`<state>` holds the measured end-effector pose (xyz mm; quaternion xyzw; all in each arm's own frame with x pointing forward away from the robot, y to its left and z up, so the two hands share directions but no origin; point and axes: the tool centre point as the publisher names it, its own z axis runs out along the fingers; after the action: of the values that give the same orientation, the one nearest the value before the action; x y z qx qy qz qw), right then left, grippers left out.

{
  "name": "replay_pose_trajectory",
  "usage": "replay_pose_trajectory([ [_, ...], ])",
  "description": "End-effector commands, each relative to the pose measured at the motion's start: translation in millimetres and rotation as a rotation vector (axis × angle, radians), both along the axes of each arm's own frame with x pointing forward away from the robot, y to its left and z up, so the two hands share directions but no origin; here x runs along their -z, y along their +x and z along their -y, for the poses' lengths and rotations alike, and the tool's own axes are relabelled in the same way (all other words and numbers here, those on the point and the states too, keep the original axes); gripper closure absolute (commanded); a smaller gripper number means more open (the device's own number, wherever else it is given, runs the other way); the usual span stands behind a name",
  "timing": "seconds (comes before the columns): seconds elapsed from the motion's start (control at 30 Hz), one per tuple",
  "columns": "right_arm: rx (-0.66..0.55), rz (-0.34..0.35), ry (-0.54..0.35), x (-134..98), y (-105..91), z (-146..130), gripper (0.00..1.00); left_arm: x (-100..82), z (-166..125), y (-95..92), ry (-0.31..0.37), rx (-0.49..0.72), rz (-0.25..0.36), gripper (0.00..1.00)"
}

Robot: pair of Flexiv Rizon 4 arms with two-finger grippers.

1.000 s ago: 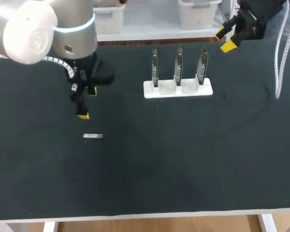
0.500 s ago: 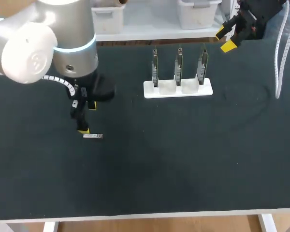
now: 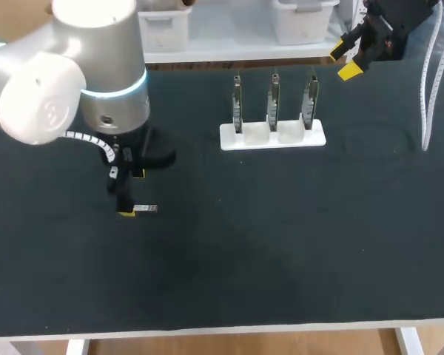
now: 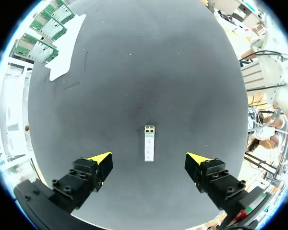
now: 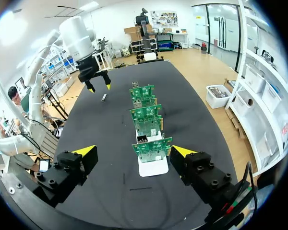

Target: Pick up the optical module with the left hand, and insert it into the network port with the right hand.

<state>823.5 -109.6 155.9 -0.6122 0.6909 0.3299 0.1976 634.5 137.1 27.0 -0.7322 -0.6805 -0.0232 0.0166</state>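
Note:
The optical module [image 3: 145, 209], a small silver bar, lies flat on the black mat [image 3: 229, 244] at the left. In the left wrist view the module [image 4: 149, 142] sits between and just ahead of my open left gripper [image 4: 150, 165], touching neither finger. From the head view the left gripper [image 3: 130, 194] hangs low over the module's left end. Three green circuit boards with network ports [image 3: 273, 102] stand upright in a white holder [image 3: 272, 135]. My right gripper [image 3: 343, 61] is open at the far right edge, with the boards [image 5: 146, 116] ahead of it.
The white holder [image 5: 152, 166] stands at the back middle of the mat. In the right wrist view my left arm [image 5: 79, 38] hangs over the module [image 5: 103, 97] beyond the boards. A white cable [image 3: 429, 89] hangs at the right edge.
My left arm has come down and forward, bringing its open gripper from behind the module to just over it. The right arm and the module have not moved.

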Motion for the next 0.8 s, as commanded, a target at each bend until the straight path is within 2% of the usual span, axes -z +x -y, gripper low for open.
replay_pose_trajectory([
  [0.03, -0.407, -0.431, 0.101, -1, 8.2, 0, 0.0, 6.0, 0, -0.3, 0.002, -0.022, 0.001, 0.0],
  [0.47, -0.407, -0.431, 0.101, -1, 8.2, 0, 0.0, 13.5, 4, -5.9, -0.025, -0.057, 0.003, 0.0],
  [0.8, -0.407, -0.431, 0.101, -1, 8.2, 0, 0.0, 21.2, 1, -5.0, 0.003, -0.064, -0.008, 0.0],
])
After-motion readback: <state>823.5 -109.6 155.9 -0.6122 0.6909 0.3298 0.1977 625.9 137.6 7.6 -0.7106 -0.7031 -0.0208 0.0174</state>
